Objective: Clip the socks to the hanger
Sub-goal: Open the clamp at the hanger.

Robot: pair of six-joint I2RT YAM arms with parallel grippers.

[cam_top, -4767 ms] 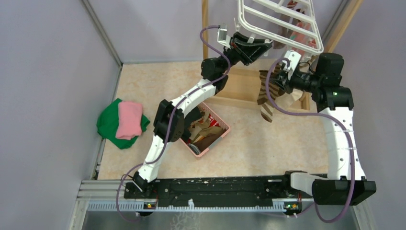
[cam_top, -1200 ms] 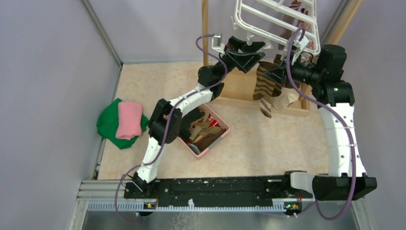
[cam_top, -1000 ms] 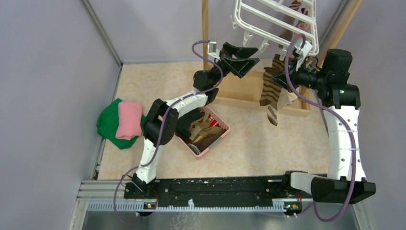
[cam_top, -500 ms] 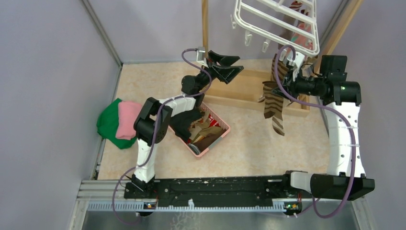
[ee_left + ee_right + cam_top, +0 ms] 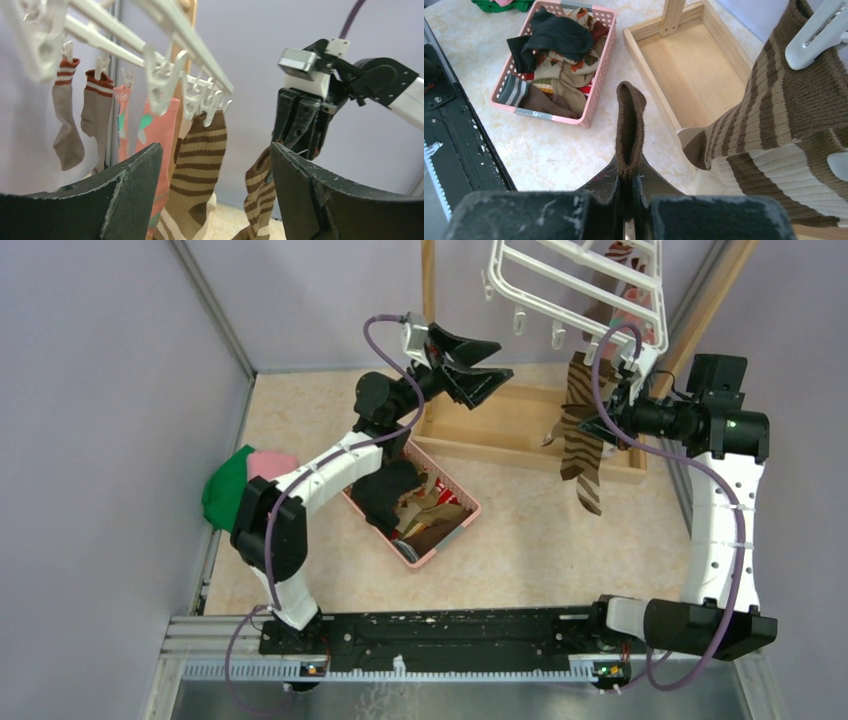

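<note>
**Second sock of a striped pair, before clipping.** We see the clipped striped sock [image 5: 197, 165] hanging by its cuff from a clip of the hanger [image 5: 575, 313], with pink socks [image 5: 155, 130] and grey red-banded socks [image 5: 67, 125] hung further along it. The right hand [image 5: 628, 176] is clenched on the brown end of the held striped sock [image 5: 630, 125]. This sock dangles just beside its clipped partner, above the wooden tray [image 5: 689, 65] of the stand. The left hand [image 5: 495, 361] is released, its jaws wide and empty, apart from the hanger and facing it from the left. More socks lie in the pink basket [image 5: 600, 60] on the counter [image 5: 530, 530], near and left of the tray.

We judge the step in hand to be the clipping of this second sock. The next move calls for raising its gripped end to a free clip [image 5: 161, 85]. The left hand would squeeze that clip open and let it bite the fabric before the right hand lets go.
</note>
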